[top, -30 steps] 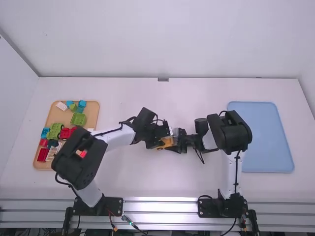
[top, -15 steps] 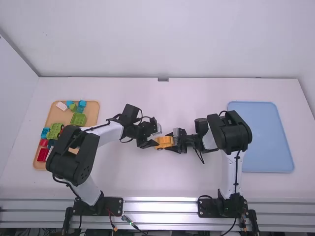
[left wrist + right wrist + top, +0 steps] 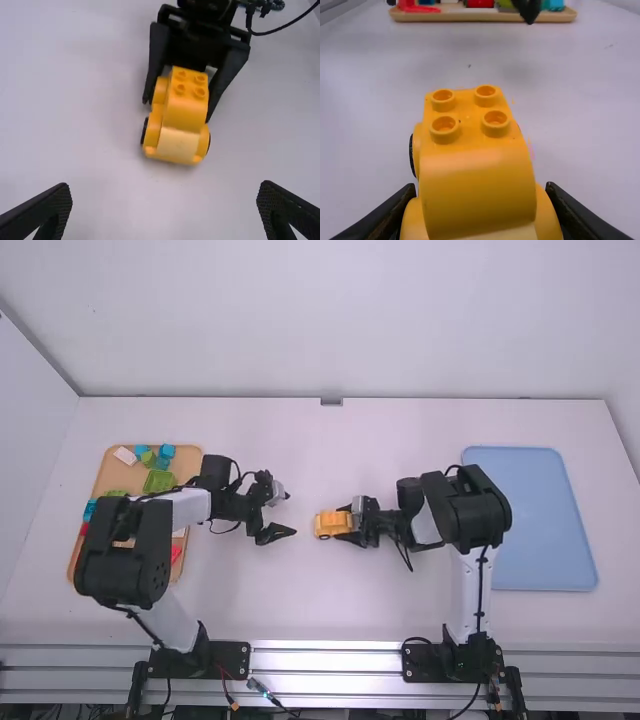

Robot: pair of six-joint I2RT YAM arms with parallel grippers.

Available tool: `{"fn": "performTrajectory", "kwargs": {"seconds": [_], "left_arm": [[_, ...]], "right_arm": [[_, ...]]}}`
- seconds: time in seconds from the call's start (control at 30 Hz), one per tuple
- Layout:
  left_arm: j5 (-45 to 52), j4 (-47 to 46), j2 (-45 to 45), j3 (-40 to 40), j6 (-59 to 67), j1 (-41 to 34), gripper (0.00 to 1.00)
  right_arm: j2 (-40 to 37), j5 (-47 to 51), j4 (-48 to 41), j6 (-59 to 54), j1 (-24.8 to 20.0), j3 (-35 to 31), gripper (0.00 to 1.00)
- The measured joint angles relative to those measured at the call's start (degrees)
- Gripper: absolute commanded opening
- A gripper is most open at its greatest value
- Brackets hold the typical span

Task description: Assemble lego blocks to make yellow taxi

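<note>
My left gripper (image 3: pixel 284 513) is open and holds nothing, standing left of the yellow car (image 3: pixel 333 524) with a stretch of table between them. At the car's right end is my right gripper (image 3: pixel 352 525). In the left wrist view, my left gripper (image 3: pixel 165 205) has its fingers wide apart, and the yellow car (image 3: pixel 186 107) sits between the other arm's fingers. A yellow block with studs on top is seated on the wheeled base. In the right wrist view, my right gripper (image 3: pixel 482 200) is shut on the car (image 3: pixel 475 185), one finger on each side.
A wooden tray (image 3: pixel 112 472) of colored blocks, among them a green block (image 3: pixel 159 481), lies at the far left, partly under the left arm. On the right is a blue tray (image 3: pixel 540 520). White table (image 3: pixel 400 610) surrounds the car.
The left gripper has come away from the yellow car and moved left, toward the wooden tray. The right arm and the car have stayed in place.
</note>
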Motion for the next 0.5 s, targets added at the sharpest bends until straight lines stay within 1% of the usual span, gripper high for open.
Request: {"fn": "performTrajectory", "kwargs": {"seconds": [0.13,0.17,0.2,0.27,0.33,0.4,0.43,0.47,0.5], "left_arm": [[0.0,0.6,0.0,-0.2,0.3,0.4,0.99],[-0.1,1.6,0.0,-0.9,0.3,0.4,0.99],[-0.1,1.7,0.0,-1.0,0.3,0.4,0.99],[-0.1,3.6,0.0,-2.0,0.3,0.4,0.99],[-0.2,5.5,0.0,-2.6,-0.2,0.4,0.99],[-1.0,9.5,0.0,-3.1,-3.1,0.4,0.99],[-2.2,12.0,0.0,-3.3,-5.2,0.4,0.99],[-2.6,12.6,0.0,-3.3,-6.1,0.4,0.99],[-3.7,14.4,0.0,-3.3,-8.2,0.4,0.99]], "right_arm": [[0.0,0.0,4.4,7.1,-2.3,0.2,0.47],[-0.3,0.0,5.2,9.4,-3.6,0.1,0.45],[-0.4,0.0,5.4,9.9,-4.0,0.1,0.45],[-2.1,0.6,6.2,12.3,-6.2,-0.7,0.45],[-4.8,1.8,6.4,14.1,-8.0,-1.9,0.45],[-10.3,5.3,6.4,16.9,-11.1,-4.1,0.47],[-14.1,8.1,6.3,18.3,-13.5,-5.8,0.47],[-15.0,8.7,6.4,18.5,-14.0,-6.2,0.47],[-18.7,11.5,6.4,19.8,-16.7,-8.2,0.47]]}}
